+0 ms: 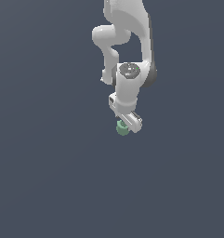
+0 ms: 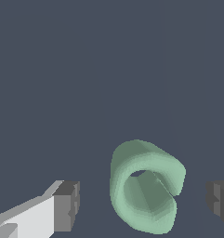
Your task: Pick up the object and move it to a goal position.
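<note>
In the wrist view, the small pale green, rounded hollow cylinder-like object (image 2: 146, 188) stands on end on the flat, plain dark slate-blue worktop (image 2: 85, 69), its open end turned toward the camera and a slit showing in its wall. It sits in the gap between the two dark grey finger pads (image 2: 67, 205) of the white robot arm's gripper (image 2: 143, 202), nearer the pad at the far side of the gap than the white-backed one, and apart from both. The jaws stand wide open and have hold of nothing. The object's hollow shows its own green inner wall and a small patch of the worktop. In the exterior view, the white jointed arm (image 1: 127, 56) reaches down from the upper edge, its gripper (image 1: 127, 124) directly over the green object (image 1: 122, 128), which peeks out beneath it on the worktop (image 1: 48, 176).
</note>
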Controlling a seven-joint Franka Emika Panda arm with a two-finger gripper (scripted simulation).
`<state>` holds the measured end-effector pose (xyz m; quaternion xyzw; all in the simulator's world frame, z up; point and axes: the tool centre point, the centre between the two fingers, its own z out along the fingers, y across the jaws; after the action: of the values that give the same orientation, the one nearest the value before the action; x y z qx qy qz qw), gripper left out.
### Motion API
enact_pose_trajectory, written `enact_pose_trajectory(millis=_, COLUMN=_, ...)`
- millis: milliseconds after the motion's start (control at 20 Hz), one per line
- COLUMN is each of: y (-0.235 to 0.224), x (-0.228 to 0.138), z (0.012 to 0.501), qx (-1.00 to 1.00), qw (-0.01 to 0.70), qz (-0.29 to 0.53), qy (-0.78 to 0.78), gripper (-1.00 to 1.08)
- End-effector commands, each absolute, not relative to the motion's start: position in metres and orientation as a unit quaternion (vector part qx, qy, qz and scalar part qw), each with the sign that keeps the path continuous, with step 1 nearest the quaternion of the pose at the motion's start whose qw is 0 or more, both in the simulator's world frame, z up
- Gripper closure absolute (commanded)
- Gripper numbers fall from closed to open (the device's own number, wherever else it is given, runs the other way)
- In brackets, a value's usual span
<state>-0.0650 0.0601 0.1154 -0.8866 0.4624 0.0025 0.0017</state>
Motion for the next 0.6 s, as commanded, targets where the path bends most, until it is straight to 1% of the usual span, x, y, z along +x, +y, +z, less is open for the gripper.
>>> enact_pose_trajectory(millis=0, y=0.063, x=-0.070, z=0.113, qx=-0.873, qw=0.001, qz=0.002, qy=0.488, gripper=-0.92)
enact_pose_trajectory(millis=550, y=0.069, x=-0.084, z=0.106, qx=-0.833, qw=0.000, qz=0.000, qy=0.554, gripper=-0.92)
